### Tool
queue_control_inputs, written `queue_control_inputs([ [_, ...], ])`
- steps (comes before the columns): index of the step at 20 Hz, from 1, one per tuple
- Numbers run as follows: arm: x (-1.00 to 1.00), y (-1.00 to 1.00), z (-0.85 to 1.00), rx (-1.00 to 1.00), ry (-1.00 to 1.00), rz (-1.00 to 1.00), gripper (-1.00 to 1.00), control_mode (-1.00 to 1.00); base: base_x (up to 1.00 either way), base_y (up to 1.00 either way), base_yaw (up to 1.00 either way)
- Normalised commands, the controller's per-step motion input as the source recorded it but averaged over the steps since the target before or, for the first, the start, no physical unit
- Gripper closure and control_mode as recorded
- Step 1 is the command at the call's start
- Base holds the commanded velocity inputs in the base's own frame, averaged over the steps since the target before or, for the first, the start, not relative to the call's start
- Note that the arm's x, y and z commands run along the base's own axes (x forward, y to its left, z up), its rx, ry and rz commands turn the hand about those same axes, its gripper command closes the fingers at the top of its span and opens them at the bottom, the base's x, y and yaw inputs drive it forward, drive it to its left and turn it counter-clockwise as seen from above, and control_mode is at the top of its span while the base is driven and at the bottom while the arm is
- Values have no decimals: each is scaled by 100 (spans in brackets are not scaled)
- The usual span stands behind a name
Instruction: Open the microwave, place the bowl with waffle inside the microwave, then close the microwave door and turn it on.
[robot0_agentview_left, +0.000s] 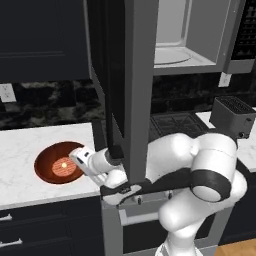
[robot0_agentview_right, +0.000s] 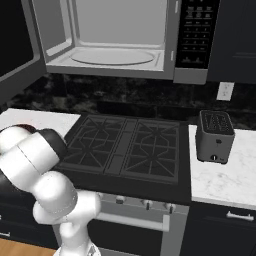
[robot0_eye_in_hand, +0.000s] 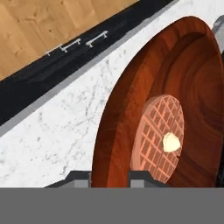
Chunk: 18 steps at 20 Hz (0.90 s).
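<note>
Hand view catches the hand (robot0_eye_in_hand: 109, 177) open around the near rim of the bowl (robot0_eye_in_hand: 118, 131) — waffle (robot0_eye_in_hand: 153, 140) inside — resting on the marble desk (robot0_agentview_left: 20, 150), microwave door (robot0_agentview_left: 125, 75) swung open above.

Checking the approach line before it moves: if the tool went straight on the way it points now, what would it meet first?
Probably the near rim of the shallow round reddish-brown glossy bowl, which runs between the tool fingertips in the hand view. Beyond lies the small round grid-textured waffle. Depth is unclear.
</note>
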Motion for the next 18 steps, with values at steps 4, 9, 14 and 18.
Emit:
queue_control_inputs([
  [4,-5,-77,30,-5,23,-21,100,-100,0,0,0],
  [9,0,-99,61,0,19,-20,100,-100,0,0,0],
  [14,0,-90,83,0,16,-16,100,-100,0,0,0],
  [18,0,-80,60,0,8,-11,100,-100,0,0,0],
])
